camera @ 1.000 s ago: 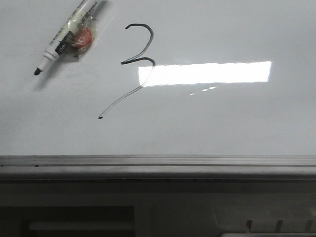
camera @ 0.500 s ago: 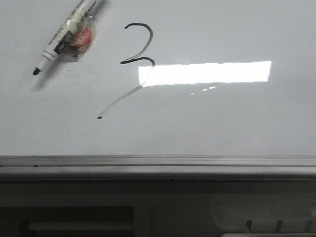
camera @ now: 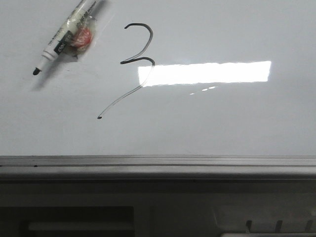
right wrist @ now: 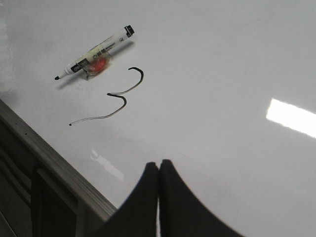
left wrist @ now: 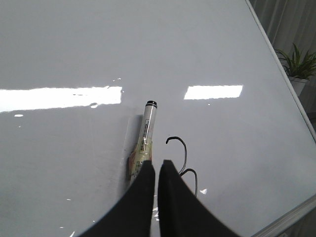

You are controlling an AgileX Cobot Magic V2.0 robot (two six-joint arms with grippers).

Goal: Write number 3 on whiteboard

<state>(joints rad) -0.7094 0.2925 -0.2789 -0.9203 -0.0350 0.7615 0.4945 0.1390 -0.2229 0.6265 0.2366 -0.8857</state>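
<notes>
The number 3 [camera: 142, 59] is drawn in thin black stroke on the whiteboard [camera: 222, 118], its long tail ending in a dot at the lower left. It also shows in the left wrist view [left wrist: 183, 154] and the right wrist view [right wrist: 118, 100]. A white marker pen [camera: 66, 39] with yellowish tape and a red blob lies uncapped on the board left of the 3, with no gripper on it. My left gripper [left wrist: 158, 164] is shut and empty, above the board, near the marker [left wrist: 146, 131]. My right gripper [right wrist: 159, 163] is shut and empty, away from the marker [right wrist: 96, 53].
The board's grey metal edge rail [camera: 158, 165] runs along the near side, with a dark drop below it. It also shows in the right wrist view [right wrist: 54, 163]. A bright light reflection [camera: 207, 73] lies right of the 3. A potted plant [left wrist: 298, 64] stands beyond the board's edge.
The marker's tip has not shifted on the board. Nothing has visibly changed.
</notes>
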